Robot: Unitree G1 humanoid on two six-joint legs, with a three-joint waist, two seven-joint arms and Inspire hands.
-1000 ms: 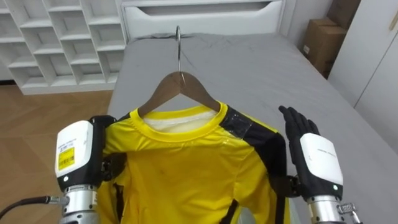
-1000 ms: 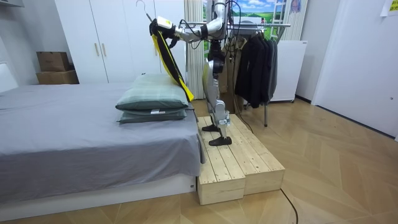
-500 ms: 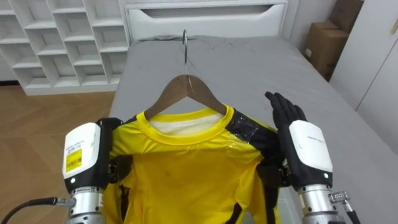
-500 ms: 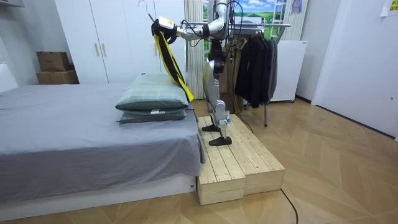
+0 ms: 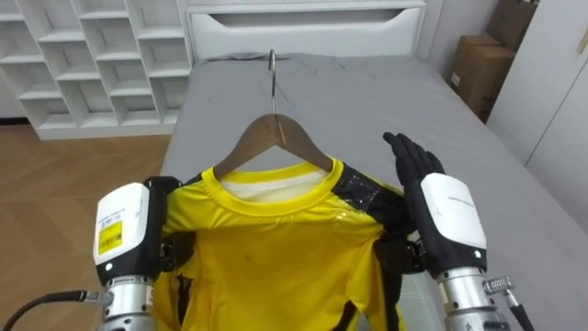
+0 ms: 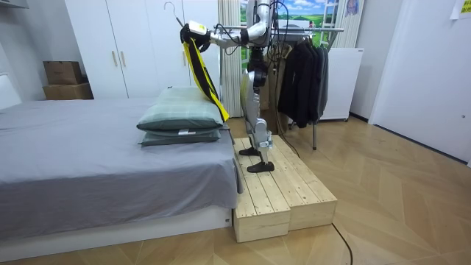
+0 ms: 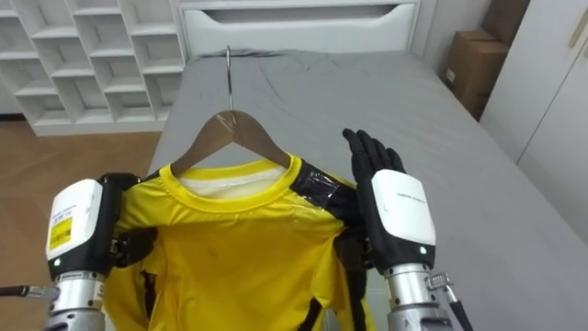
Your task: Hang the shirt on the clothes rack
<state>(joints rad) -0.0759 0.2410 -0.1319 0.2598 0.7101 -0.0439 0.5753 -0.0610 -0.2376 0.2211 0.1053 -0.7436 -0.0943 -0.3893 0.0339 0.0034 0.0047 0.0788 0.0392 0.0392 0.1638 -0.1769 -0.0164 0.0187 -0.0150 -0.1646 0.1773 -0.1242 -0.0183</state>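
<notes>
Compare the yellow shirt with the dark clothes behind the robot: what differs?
The yellow shirt is bright with black shoulder strips; the dark clothes are near black throughout. The shirt rides a wooden hanger between the left hand and right hand; the dark clothes hang on the rack.

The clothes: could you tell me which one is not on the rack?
The yellow shirt, held up on its hanger; the dark clothes hang on the rack.

Robot on wooden platform beside bed, yellow shirt held high above pillows.
</notes>
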